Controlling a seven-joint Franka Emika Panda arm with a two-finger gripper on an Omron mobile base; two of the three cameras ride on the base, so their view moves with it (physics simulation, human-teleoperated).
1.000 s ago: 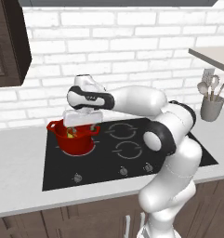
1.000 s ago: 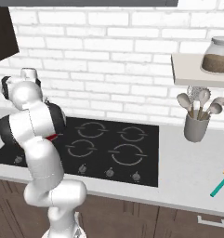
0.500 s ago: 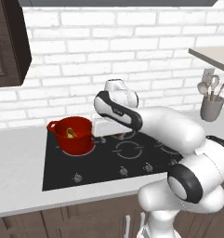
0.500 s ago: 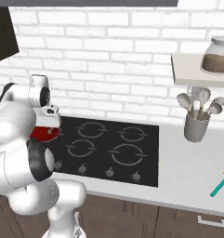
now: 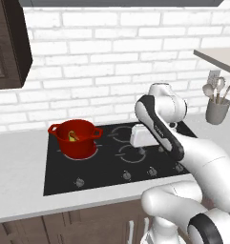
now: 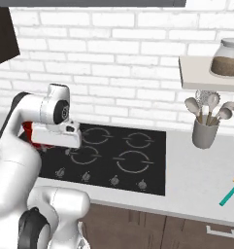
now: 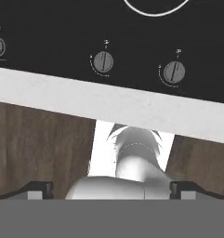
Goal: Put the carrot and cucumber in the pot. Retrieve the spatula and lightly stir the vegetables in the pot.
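On the hob's far-left burner sits the pot (image 5: 77, 137) — carrot (image 5: 75, 137) and cucumber (image 5: 70, 137) inside. The tool (image 7: 111, 189) (fingers spread wide, empty) hangs over the knobs (image 7: 103, 61). The spatula (image 6: 231, 190) lies far right on the counter (image 6: 196, 180).

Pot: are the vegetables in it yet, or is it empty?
In. The left base view shows the red pot on its burner with yellow-green and orange pieces inside.

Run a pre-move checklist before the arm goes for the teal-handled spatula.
1. Vegetables in the glossy red pot: ok, orange and yellow-green pieces show inside.
2. Pot seated on the black cooktop, rear left burner: ok.
3. Gripper free: ok, finger tips wide apart with nothing between them.
4. Teal-handled spatula located: ok, it lies on the grey counter right of the cooktop.
5. Spatula clear of the grey utensil holder: ok, apart.
6. Spatula's tan end: cannot tell, cut off at the picture edge.
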